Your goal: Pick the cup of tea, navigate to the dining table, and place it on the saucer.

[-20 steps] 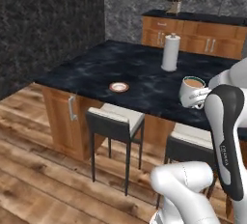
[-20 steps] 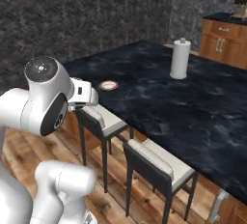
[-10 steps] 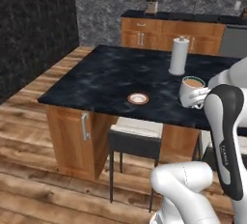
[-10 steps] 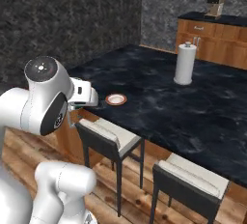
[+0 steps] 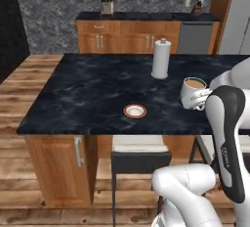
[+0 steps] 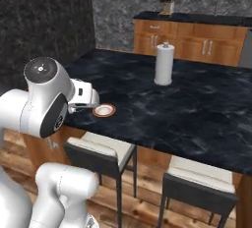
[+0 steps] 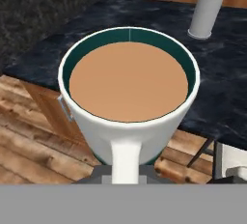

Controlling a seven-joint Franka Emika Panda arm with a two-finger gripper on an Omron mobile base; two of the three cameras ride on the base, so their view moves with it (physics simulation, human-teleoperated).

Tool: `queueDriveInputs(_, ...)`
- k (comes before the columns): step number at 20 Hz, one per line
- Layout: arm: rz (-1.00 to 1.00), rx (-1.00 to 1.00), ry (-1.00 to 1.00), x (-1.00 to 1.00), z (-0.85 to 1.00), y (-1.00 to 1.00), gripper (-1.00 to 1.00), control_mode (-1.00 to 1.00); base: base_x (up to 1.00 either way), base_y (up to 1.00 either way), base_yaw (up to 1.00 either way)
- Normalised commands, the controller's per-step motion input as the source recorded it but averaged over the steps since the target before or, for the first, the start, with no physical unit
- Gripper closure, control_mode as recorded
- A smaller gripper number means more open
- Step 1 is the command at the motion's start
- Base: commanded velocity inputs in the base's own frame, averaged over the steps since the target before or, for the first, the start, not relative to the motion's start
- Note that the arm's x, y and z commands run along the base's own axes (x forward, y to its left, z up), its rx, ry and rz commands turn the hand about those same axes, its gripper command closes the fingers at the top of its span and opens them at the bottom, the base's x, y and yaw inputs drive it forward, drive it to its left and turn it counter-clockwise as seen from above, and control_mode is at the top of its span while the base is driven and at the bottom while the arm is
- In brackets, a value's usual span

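The cup point(image 5: 194, 93) hangs in the air by the near right edge of the bench point(image 5: 88, 94), upright and full of tea; the pincer point(image 7: 126, 172) is clamped tight on its handle, the jaws themselves mostly hidden under the mug. The carry to the bench looks about done, so the step in hand is judged to be the end of the approach; the placing is not yet done. The saucer point(image 5: 135, 110) sits bare near the bench's front edge, well apart from the cup and to its left; the next move calls for swinging the cup across over the saucer, keeping it level, then lowering it onto the middle before letting go.

The hand view shows the tea's flat surface and the teal inside of the rim; the left base view shows cup and saucer together; the right base view shows the saucer point(image 6: 104, 110) just beyond the arm's wrist, and the towel roll point(image 6: 164, 64) standing farther back.
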Motion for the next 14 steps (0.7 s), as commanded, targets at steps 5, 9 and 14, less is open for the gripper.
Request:
queueDriveInputs(5,0.0,0.0,0.0,0.0,0.0,0.0,1.0,1.0,0.56,0.48,-0.44)
queueDriveInputs(9,0.0,0.0,0.0,0.0,0.0,0.0,1.0,1.0,0.48,0.55,-0.3)
queueDriveInputs(14,0.0,0.0,0.0,0.0,0.0,0.0,1.0,1.0,0.5,0.5,-0.21)
